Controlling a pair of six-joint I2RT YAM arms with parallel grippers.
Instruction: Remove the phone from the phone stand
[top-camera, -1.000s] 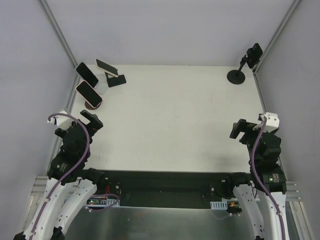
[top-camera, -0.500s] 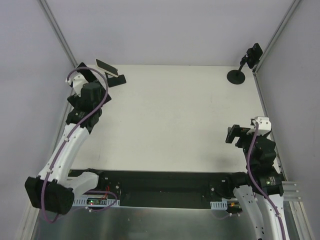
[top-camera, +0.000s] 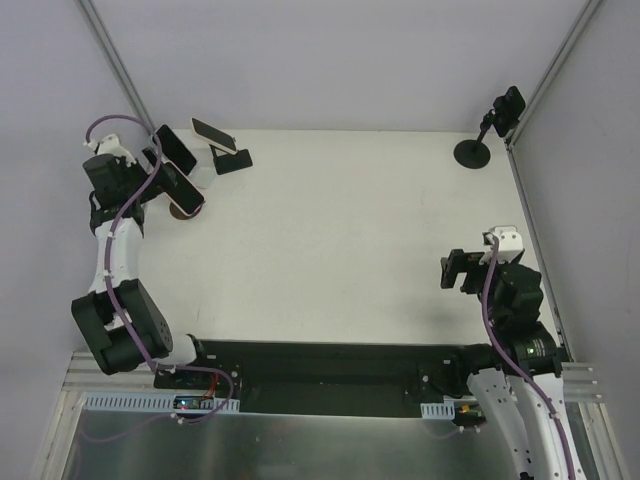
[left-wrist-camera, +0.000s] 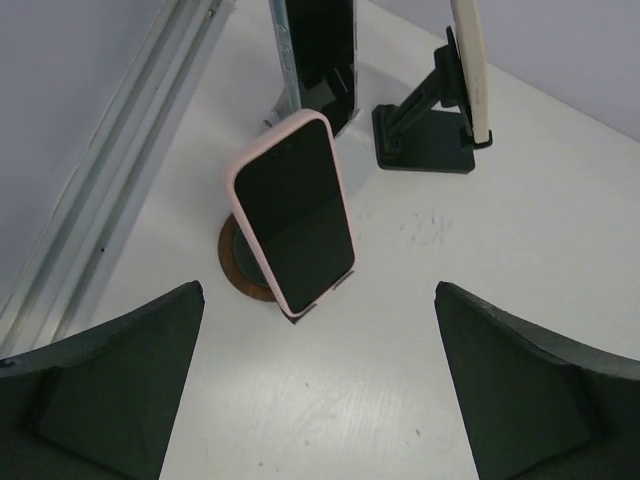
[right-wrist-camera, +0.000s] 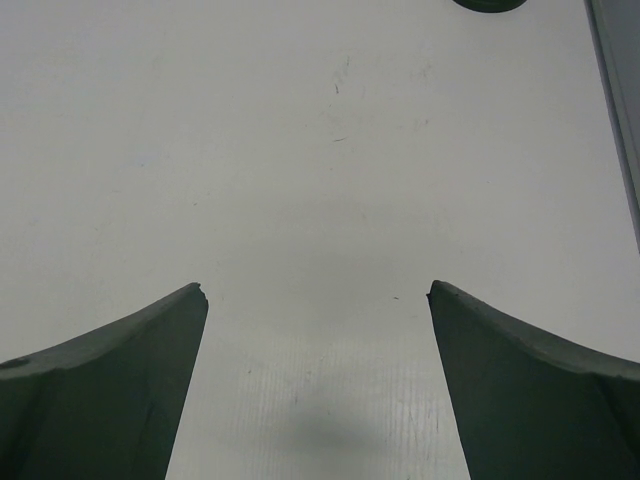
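Both left jaws and right jaws gape empty; the pink-cased phone (left-wrist-camera: 293, 210) leans on its round stand (left-wrist-camera: 238, 268) ahead of the left.

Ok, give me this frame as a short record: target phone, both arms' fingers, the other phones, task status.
target: pink-cased phone, propped on a round brown stand
left fingers: open, facing that phone, not touching it
right fingers: open, over bare white table
other phones: dark phone and cream-cased phone on a black stand, behind the target
status: phone not yet removed
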